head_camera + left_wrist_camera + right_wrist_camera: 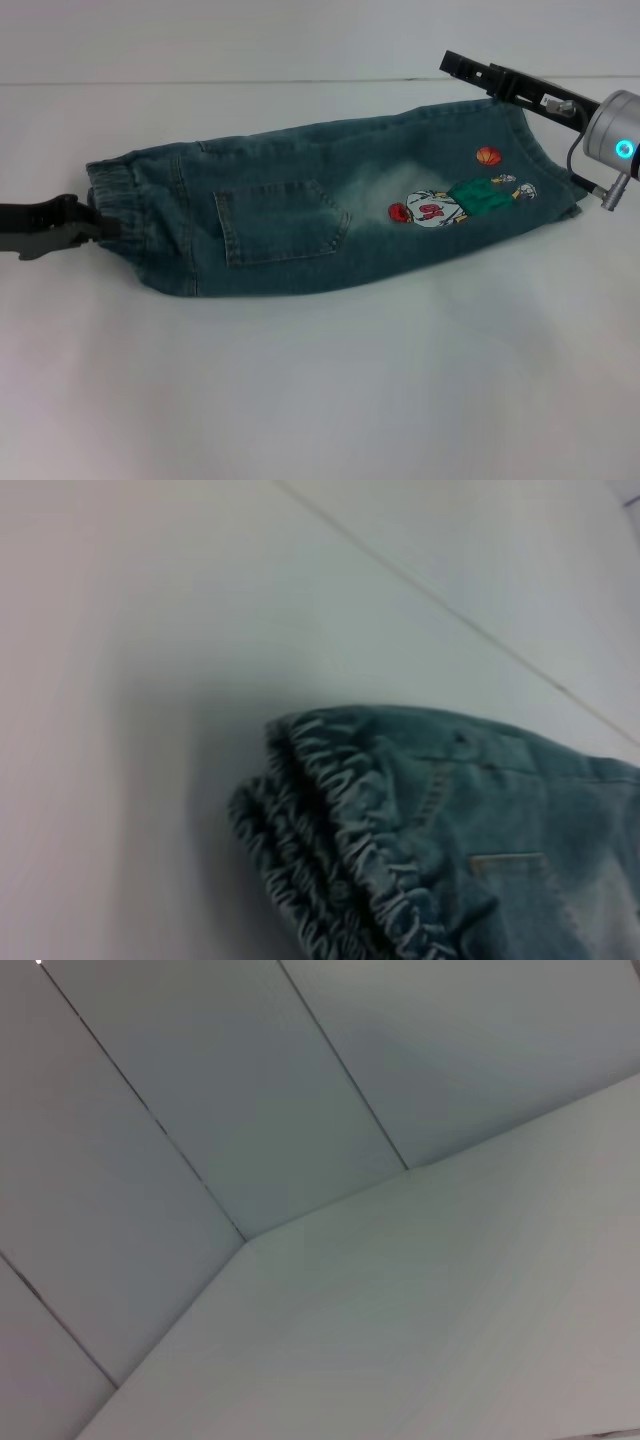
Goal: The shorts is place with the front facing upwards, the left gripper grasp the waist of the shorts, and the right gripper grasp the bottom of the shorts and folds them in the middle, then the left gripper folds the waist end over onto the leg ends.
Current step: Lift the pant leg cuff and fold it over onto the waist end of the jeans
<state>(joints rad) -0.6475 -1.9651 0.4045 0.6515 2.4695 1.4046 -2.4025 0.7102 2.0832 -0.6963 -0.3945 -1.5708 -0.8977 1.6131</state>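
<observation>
A white tabletop (pixel 320 400) carries the long blue-green denim shorts (pixel 330 215), already folded lengthwise into one narrow strip lying across it, patch pocket (pixel 280 222) and cartoon basketball-player print (pixel 460 200) facing up. The gathered elastic waist of the shorts (pixel 112 195) points to the robot's left; the stitched leg ends (pixel 545 160) point right. The black left gripper (pixel 95 225) sits at the waistband's edge, its prongs pinched on the ruffles. The black right gripper (pixel 478 75), on its grey wrist with a glowing blue ring (pixel 622 148), hangs just beyond the far hem corner — jaw state unclear.
</observation>
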